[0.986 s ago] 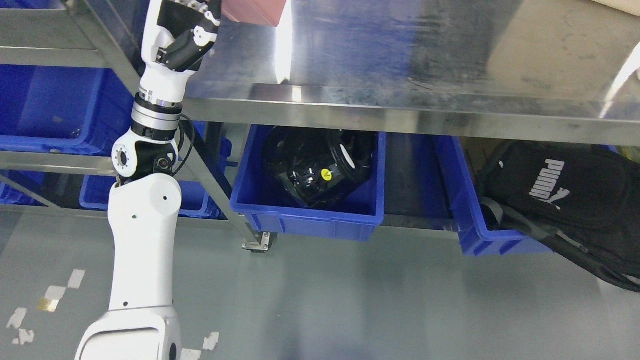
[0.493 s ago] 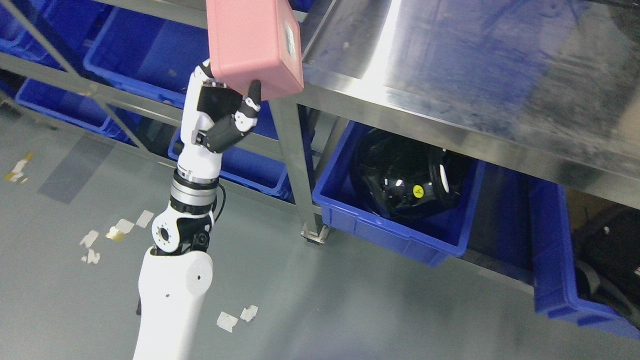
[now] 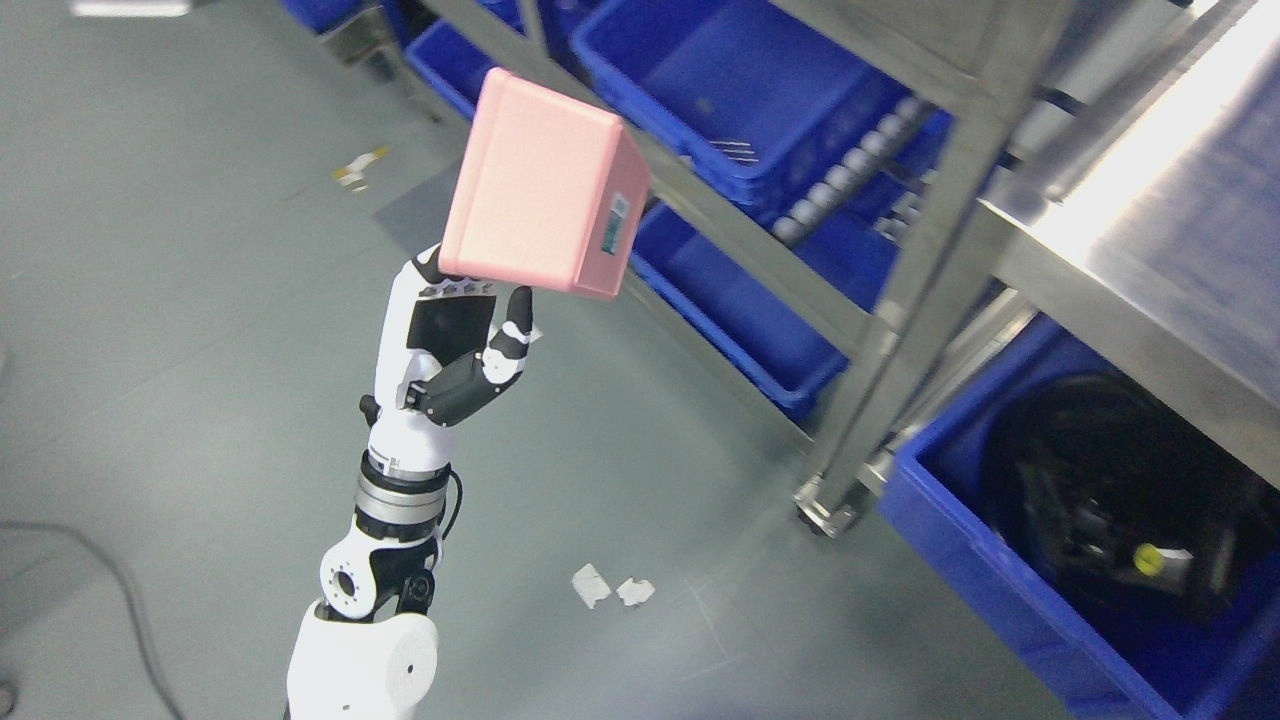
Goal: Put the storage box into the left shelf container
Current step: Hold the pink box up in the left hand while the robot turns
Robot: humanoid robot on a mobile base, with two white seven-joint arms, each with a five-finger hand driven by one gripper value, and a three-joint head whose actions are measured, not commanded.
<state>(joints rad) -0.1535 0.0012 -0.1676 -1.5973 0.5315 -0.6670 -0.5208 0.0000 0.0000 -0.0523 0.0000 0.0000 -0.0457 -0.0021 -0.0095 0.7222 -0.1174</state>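
My left robot hand (image 3: 462, 340) pinches the pink box (image 3: 545, 185) from below, holding it tilted in the air, left of the shelf (image 3: 900, 290) and clear of it. I'd level it, then ease it right over an upper blue bin (image 3: 740, 95). That bin looks empty; the low bin (image 3: 1010, 600) right of the shelf post holds black gear.

The box (image 3: 540, 185) hides the tips of the left hand (image 3: 450, 340) under its lower edge, so the contact there cannot be read; its side label (image 3: 613, 225) is too small to make out. The left arm is cut off at the bottom edge. The black object (image 3: 1110, 500) in the lower-right bin (image 3: 960, 570) is dark, partly under the steel table (image 3: 1150, 280), and cannot be identified; bin and table run off frame.
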